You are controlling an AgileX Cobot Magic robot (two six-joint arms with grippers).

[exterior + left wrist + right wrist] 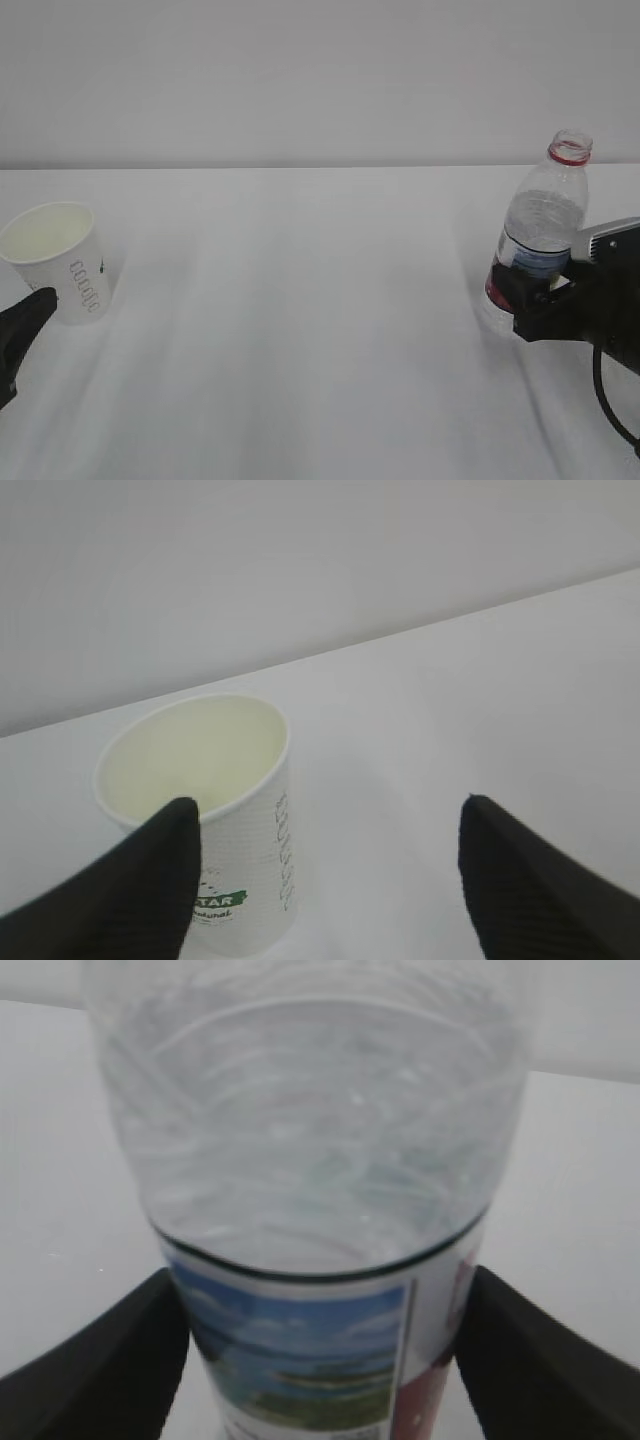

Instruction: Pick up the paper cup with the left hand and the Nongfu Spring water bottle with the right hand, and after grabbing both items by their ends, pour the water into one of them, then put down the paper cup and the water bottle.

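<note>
The paper cup (60, 255) stands upright and empty at the far left of the white table. In the left wrist view the paper cup (230, 810) sits partly behind the left finger, not between the jaws. My left gripper (325, 815) is open; only one black finger (25, 320) shows in the exterior view, just in front of the cup. The uncapped Nongfu Spring water bottle (545, 215) stands at the right with clear water (300, 1190) inside. My right gripper (540, 275) is open around the bottle (310, 1140) at its label. Both fingers (110, 1360) lie beside its sides, not yet closed on it.
A white table (300, 330) stretches between cup and bottle, with a plain pale wall (300, 80) behind its far edge. A black cable (612, 410) hangs under the right arm.
</note>
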